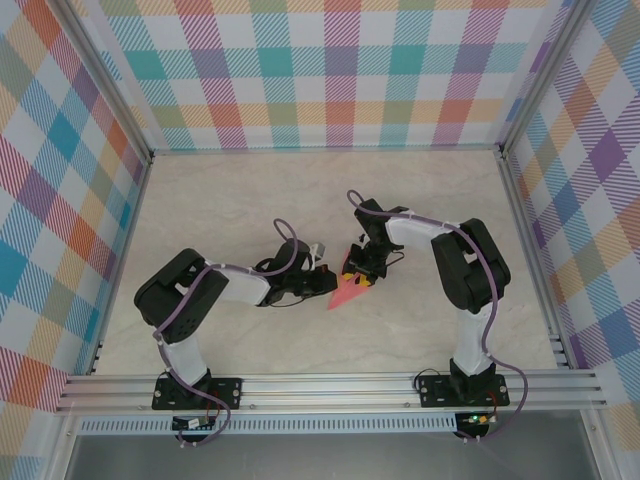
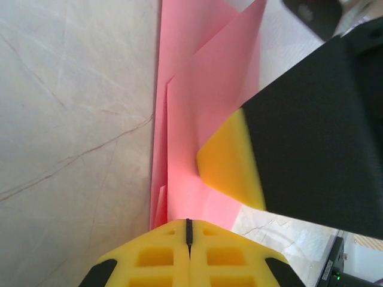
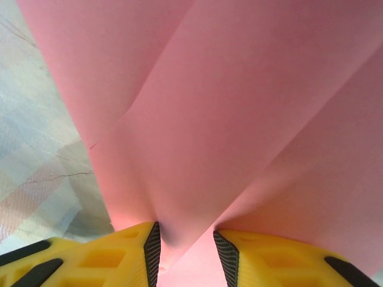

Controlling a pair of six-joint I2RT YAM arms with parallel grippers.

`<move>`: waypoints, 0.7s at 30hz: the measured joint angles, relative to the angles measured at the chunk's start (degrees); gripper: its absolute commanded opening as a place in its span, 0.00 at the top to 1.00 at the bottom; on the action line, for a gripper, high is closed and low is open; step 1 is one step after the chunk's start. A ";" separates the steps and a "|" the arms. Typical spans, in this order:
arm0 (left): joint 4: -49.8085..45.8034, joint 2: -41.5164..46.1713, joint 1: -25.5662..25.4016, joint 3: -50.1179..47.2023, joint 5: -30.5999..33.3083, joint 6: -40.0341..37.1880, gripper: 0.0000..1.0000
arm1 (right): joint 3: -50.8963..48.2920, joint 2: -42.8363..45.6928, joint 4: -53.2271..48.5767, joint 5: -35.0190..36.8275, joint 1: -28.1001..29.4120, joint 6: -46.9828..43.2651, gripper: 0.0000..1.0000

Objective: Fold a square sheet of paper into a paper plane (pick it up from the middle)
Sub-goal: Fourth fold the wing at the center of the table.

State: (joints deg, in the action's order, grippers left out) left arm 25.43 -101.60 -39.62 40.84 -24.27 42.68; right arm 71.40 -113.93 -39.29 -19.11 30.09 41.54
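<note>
The salmon-pink sheet of paper [image 1: 347,291] is folded into a narrow pointed shape, its tip aimed at the near left, at the middle of the table. My left gripper [image 1: 326,271] comes from the left. In the left wrist view its yellow fingers [image 2: 188,230] are shut on the near edge of the paper [image 2: 191,119], whose layers stand on edge. My right gripper [image 1: 358,272] reaches down from the right. Its jaws [image 3: 185,251] stand apart, with a ridge of the paper [image 3: 227,107] running between the pads. One right fingertip [image 2: 230,158] presses against the paper's face.
The pale marble tabletop [image 1: 230,200] lies open behind and beside the arms. Plaid walls with aluminium posts [image 1: 520,170] enclose three sides. An aluminium rail [image 1: 330,385] holding both arm bases runs along the near edge.
</note>
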 measured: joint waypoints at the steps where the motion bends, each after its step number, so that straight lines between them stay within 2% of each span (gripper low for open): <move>1: 0.15 0.57 0.15 -0.04 0.37 0.04 0.97 | 0.04 -0.04 -0.04 -0.02 0.00 0.00 0.63; 10: 0.96 1.25 0.83 -0.15 1.11 1.46 0.96 | 0.37 -0.31 -0.35 -0.26 0.00 0.00 0.61; 21: 3.58 -2.51 0.83 0.44 -2.56 1.68 0.96 | 0.72 -0.57 -0.74 -0.28 0.00 0.00 0.62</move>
State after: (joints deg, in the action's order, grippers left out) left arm 29.02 -104.12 -38.79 41.28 -26.83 44.36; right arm 72.12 -114.50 -40.03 -19.40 30.09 41.54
